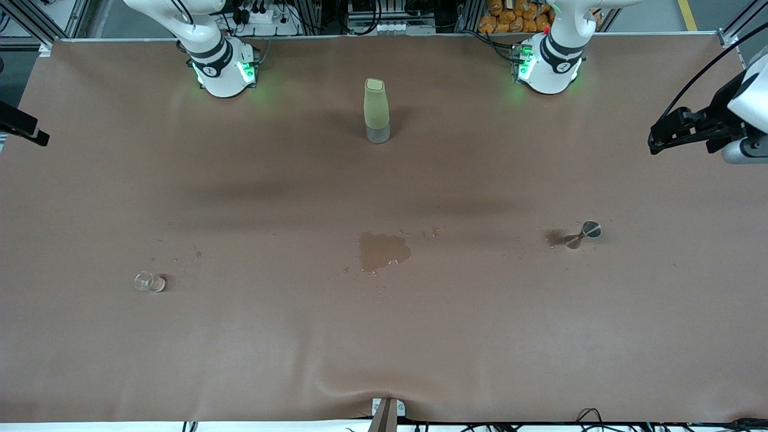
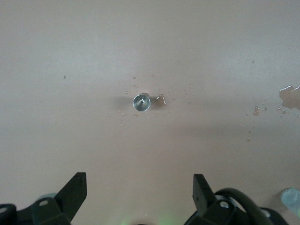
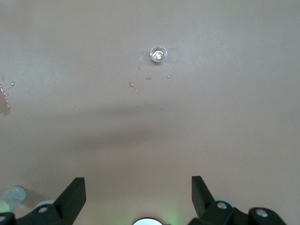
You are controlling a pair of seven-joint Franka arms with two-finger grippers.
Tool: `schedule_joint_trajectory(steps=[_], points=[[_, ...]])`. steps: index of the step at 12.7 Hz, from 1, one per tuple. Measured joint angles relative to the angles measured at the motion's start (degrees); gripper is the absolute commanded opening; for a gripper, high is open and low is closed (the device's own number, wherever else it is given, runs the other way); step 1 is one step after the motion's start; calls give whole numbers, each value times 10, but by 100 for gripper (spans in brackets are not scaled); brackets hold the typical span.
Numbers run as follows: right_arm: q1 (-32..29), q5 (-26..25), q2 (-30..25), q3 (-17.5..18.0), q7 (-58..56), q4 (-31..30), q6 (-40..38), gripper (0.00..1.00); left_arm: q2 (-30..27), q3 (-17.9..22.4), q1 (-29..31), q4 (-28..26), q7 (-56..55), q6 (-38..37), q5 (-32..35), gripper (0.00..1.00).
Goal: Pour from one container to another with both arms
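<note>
Brown table cover fills nearly the whole front view; its edge nearest the front camera is rumpled, w/ a fold at the middle by a small bracket. Most of the surface is bare, so lots of free room between the few items.

Both arm bases sit along the edge farthest from the camera, green lights on. Left gripper hangs high over the left arm's end of the table, fingers wide apart, holding nothing; jigger straight below it in the left wrist view. Right gripper is up over the right arm's end, barely inside the front view, fingers also spread wide & empty.

Pale-green bottle stands upright mid-table between the bases, clear at its bottom. No readable label on it.

Wet puddle lies at table centre, droplets scattered round it.

Metal jigger stands toward the left arm's end, a damp patch just beside it. Clear cup sits toward the right arm's end, slightly nearer the camera than the jigger, well apart from it. No writing legible anywhere.
</note>
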Motion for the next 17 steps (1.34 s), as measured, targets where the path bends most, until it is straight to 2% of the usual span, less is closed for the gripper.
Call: schedule_joint_trajectory(steps=[6, 8, 10, 13, 17], points=[[-1, 1, 1, 0, 0, -2, 0, 100, 1, 6, 2, -4, 30, -1, -5, 100], [-2, 2, 5, 0, -13, -4, 1, 100, 11, 17, 19, -7, 96, -1, -51, 100], [-4, 8, 17, 0, -41, -5, 14, 100, 34, 30, 75, -9, 202, 1, -116, 100], [-24, 41, 49, 0, -100, -6, 58, 100, 92, 37, 178, -14, 421, 32, -196, 100], [-64, 96, 114, 0, -217, -6, 124, 100, 191, 38, 242, -17, 650, 41, -298, 100]])
